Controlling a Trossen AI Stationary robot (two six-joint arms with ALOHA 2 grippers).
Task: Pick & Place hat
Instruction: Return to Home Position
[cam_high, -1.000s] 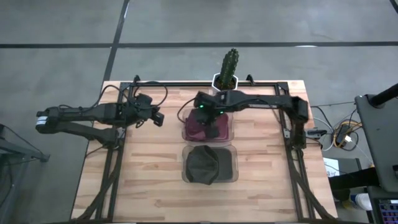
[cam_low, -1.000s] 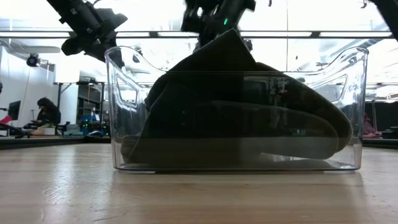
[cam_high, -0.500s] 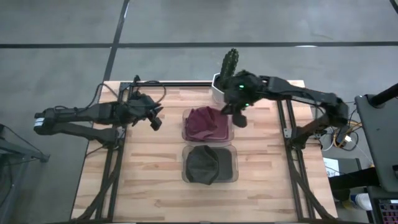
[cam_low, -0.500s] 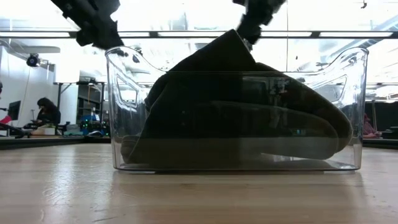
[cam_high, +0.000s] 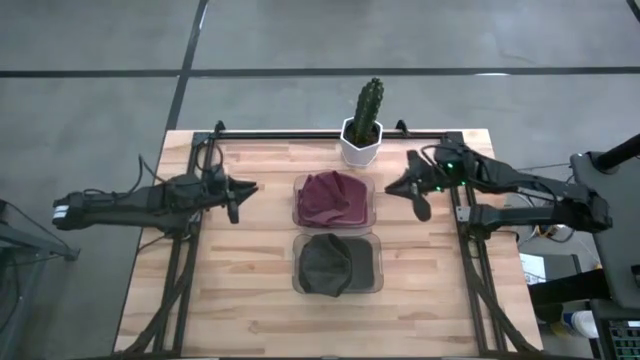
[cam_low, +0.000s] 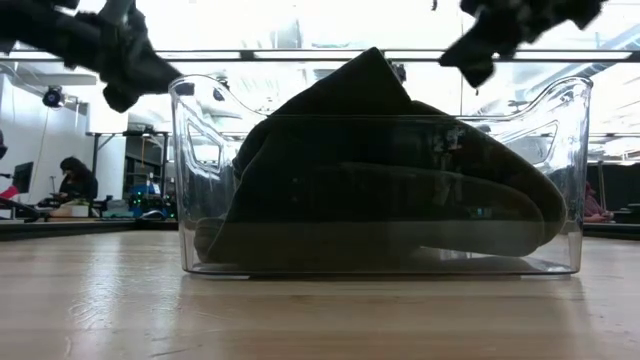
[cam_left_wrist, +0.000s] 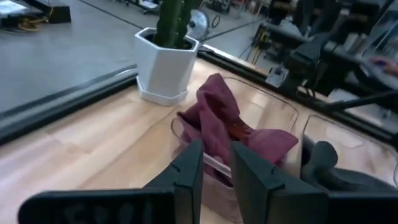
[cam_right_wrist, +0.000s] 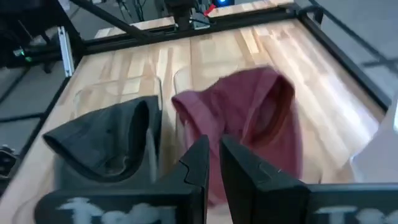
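Caps are both binned, so I judge the placing done and only the retreat left. The red cap (cam_high: 334, 199) lies crumpled in the top transparent bin (cam_high: 298, 186), just in front of the cactus (cam_high: 371, 100) in its white pot (cam_high: 359, 147). The dark cap (cam_high: 329, 264) fills the lower bin (cam_high: 378, 272), whose end sits just beside the top one.

From the high view, the left gripper (cam_high: 239, 194) hangs over the table (cam_high: 250, 300) to the left of the top bin. The right gripper (cam_high: 406, 188) hangs to that bin's right. Both point inward at it and are well clear of its walls, which suits a pull-back that shouldn't snag the fabric. In each wrist view I see the two fingers with nothing between them, so I take both pincers as empty, the right clenched and the left slightly open.

A second ago the right gripper was directly over the red cap inside the bin. Half a second ago it had lifted out toward the cactus. Now it has swung right, with its arm folding back along the table's right side. The left arm has also slid back and stretched out flatter. Neither bin nor cap has shifted.
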